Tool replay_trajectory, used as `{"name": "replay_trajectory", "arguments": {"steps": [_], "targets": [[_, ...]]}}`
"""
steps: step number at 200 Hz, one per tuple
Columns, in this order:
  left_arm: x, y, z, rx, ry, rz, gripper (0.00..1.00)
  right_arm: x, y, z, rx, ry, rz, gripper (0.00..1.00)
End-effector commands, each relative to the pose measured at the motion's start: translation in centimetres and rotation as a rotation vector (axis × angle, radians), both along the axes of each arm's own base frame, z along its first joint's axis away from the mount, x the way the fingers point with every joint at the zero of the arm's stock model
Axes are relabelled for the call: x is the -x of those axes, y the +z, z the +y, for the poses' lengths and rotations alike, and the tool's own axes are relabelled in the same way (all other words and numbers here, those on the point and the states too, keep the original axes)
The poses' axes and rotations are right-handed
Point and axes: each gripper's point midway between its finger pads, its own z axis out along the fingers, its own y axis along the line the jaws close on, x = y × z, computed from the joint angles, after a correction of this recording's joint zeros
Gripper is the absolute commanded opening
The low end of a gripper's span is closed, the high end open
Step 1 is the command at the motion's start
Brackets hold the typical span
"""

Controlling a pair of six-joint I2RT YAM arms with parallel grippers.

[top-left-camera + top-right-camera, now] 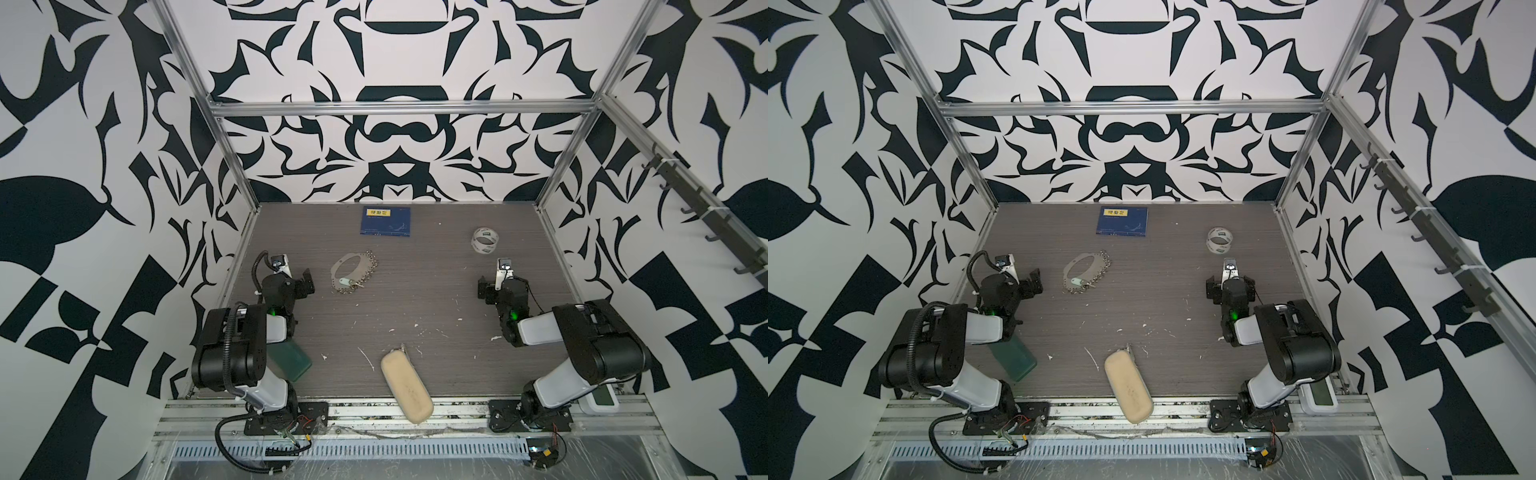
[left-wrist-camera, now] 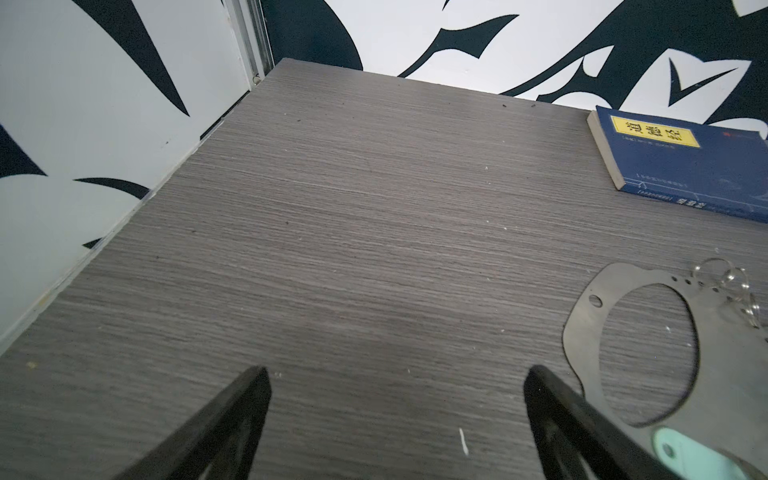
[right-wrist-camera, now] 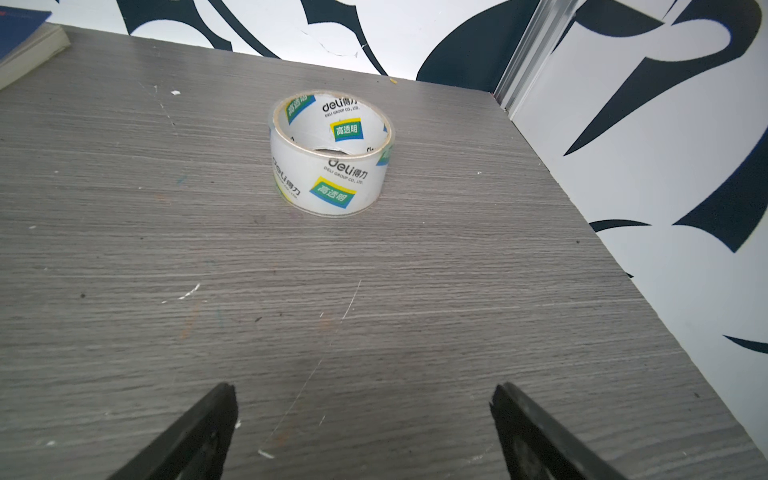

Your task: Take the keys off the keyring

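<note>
Case: beige case (image 1: 407,384) lying shut at desk (image 1: 415,291) front; contents hidden.
Keyring: keyring (image 2: 582,336) lying flat, key (image 1: 344,282) resting on its rim, just beside left hand.
Left hand: left hand (image 2: 395,374) hovering, fingers spread, empty.
Right hand: right hand (image 3: 361,390) hovering, spread, facing tape roll (image 3: 330,153).

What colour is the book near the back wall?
The book is dark blue with a yellow title label; clearest in the left wrist view.

Silvery keyring (image 2: 582,332), blue book (image 1: 385,226) (yellow label (image 1: 377,212)), grey table (image 1: 415,299).
</note>
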Motion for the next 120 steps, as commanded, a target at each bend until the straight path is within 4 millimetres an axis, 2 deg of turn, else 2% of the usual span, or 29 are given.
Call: {"name": "replay_trajectory", "arguments": {"steps": [1, 46, 68, 91, 105, 120], "targets": [[-0.6, 1.3, -0.1, -0.004, -0.012, -0.036, 0.99, -1.1, 2.1, 0.0, -0.018, -0.005, -0.069, 1.00], [-0.5, 1.5, 0.0, 0.000, -0.004, -0.051, 0.99, -0.8, 2.4, -0.1, -0.012, -0.009, -0.085, 1.00], [-0.1, 3.9, 0.1, -0.026, 0.031, -0.072, 0.99, 0.3, 5.0, -0.3, -0.002, -0.048, -0.154, 0.99], [-0.1, 6.6, 0.0, 0.015, 0.059, 0.018, 0.99, 1.6, 6.7, -0.5, -0.044, -0.091, -0.084, 1.00], [0.1, 6.7, -0.1, 0.076, 0.086, 0.128, 0.99, 2.2, 7.6, -0.6, -0.066, -0.111, -0.045, 1.00], [0.1, 7.6, -1.2, 0.130, 0.073, 0.216, 0.99, 2.8, 8.8, -0.3, -0.101, -0.113, -0.027, 1.00]]}}
